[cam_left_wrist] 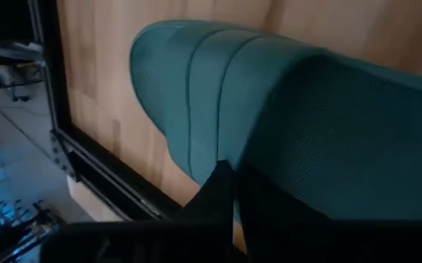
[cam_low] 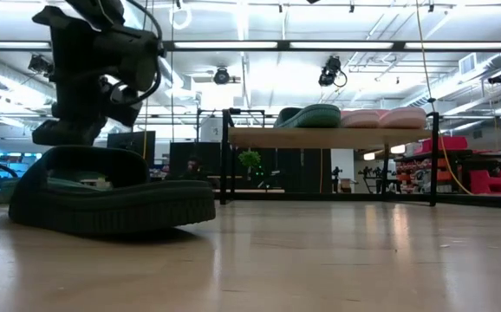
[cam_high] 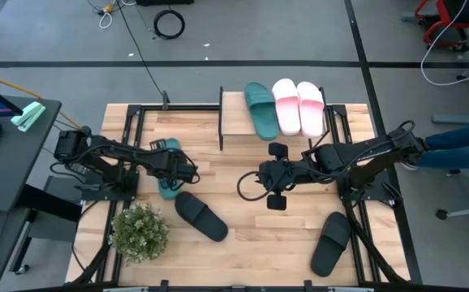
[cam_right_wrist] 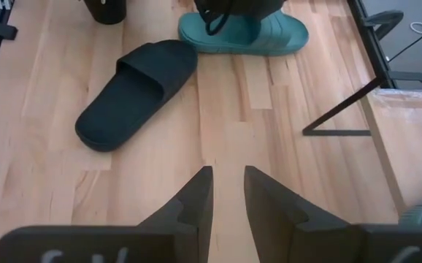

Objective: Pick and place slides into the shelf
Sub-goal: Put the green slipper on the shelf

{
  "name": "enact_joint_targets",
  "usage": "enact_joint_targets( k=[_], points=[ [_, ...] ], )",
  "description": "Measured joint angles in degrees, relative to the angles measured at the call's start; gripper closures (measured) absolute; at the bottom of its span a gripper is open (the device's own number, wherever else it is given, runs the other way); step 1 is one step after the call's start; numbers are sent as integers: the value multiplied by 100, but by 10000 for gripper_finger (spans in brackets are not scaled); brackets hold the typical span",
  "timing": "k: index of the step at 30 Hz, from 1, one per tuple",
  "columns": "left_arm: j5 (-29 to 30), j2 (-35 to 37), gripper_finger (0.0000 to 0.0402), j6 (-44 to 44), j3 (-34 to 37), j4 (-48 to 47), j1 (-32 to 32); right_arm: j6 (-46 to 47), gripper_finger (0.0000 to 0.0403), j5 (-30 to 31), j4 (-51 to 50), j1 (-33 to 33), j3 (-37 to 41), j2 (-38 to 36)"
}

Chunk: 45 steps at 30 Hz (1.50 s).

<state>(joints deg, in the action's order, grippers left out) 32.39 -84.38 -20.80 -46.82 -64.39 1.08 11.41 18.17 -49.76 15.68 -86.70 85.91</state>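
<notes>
Overhead, the shelf stands at the table's far edge and already carries one teal slide and two pink slides. The left gripper sits over a second teal slide on the tabletop, near the potted plant. Two black slides lie loose: one just beside the teal slide, another toward the near right corner. The right gripper hovers empty over bare wood at mid-table.

At table height, a dark slide fills the foreground with an arm above it; the shelf's plank shows behind, its load lying flat.

From the left wrist, the teal strap fills the frame, one dark finger against it. The fingers pinch it.

From the right wrist, the fingers stand slightly parted, holding nothing, pointed toward a black slide and the teal one.

Risk: the rubbery strap may flex and slip from a shallow pinch during lifting, and the neighbouring black slide could be nudged.
</notes>
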Motion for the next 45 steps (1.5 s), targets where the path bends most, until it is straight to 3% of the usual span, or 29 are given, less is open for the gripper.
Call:
enact_joint_targets(
  k=[5, 9, 17, 21, 26, 32, 38, 45],
  points=[
    [-133, 0, 365, -147, -42, 24, 39, -45, 317, -2, 0, 0, 0, 0],
    [-145, 0, 392, -204, -42, 25, 188, -45, 317, -2, 0, 0, 0, 0],
    [-162, 0, 393, -248, -139, -172, 481, -95, 317, 0, 0, 0, -2, 0],
    [92, 0, 393, -541, -664, -629, 657, -99, 317, 138, -1, 0, -2, 0],
    [634, 0, 393, -490, -1846, -1224, 871, -104, 317, 553, 0, -7, -2, 0],
    [1009, 2, 393, 152, -3266, -1244, 888, 101, 317, 651, -84, -7, -2, 0],
    [1581, 2, 393, 1093, -4205, -1099, 825, 346, 317, 649, -495, 76, -2, 0],
    [1652, 2, 393, 2644, -4481, 557, 256, 401, 317, 651, -548, 72, -2, 0]
  ],
)
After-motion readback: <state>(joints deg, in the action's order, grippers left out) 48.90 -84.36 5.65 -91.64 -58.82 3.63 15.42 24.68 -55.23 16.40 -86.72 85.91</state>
